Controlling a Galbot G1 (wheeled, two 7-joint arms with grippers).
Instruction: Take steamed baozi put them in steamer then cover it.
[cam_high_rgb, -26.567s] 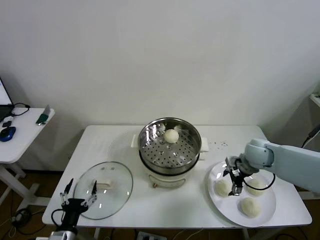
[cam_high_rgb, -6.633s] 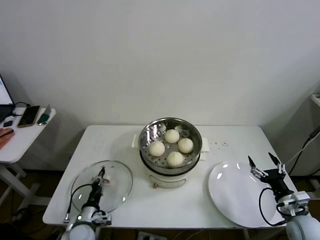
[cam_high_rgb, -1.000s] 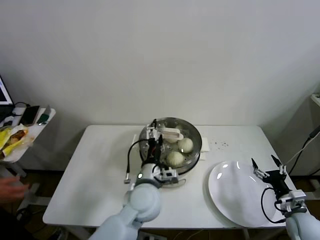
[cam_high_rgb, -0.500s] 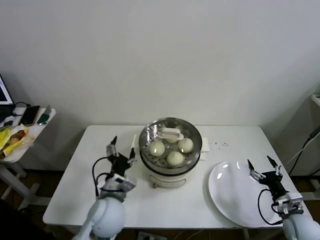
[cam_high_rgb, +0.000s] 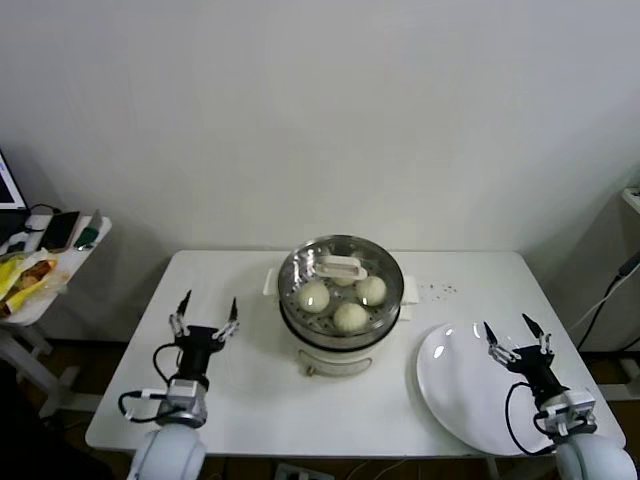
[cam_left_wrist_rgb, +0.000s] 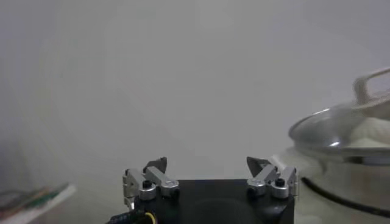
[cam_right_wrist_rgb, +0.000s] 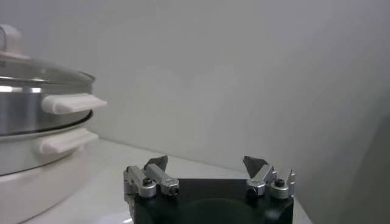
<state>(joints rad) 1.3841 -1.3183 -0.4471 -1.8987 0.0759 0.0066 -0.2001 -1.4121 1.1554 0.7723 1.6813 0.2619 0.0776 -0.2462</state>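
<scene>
The steamer (cam_high_rgb: 340, 335) stands mid-table with its glass cover (cam_high_rgb: 340, 268) resting on top, white bar handle up. Through the glass I see three steamed baozi (cam_high_rgb: 350, 315) clearly, and a fourth partly hidden under the handle. My left gripper (cam_high_rgb: 204, 319) stands open and empty over the table, left of the steamer. My right gripper (cam_high_rgb: 517, 337) is open and empty above the white plate. The left wrist view shows the cover (cam_left_wrist_rgb: 341, 131) off to one side of the left gripper (cam_left_wrist_rgb: 207, 167). The right wrist view shows the steamer (cam_right_wrist_rgb: 36, 115) beyond the right gripper (cam_right_wrist_rgb: 207, 164).
An empty white plate (cam_high_rgb: 470, 400) lies at the table's front right. A small side table (cam_high_rgb: 40, 270) with a phone and a yellow packet stands to the far left. A wall rises behind the table.
My left gripper, already clear of the cover on the steamer, has drawn back left and toward the table's front. The right gripper shifted slightly left over the plate.
</scene>
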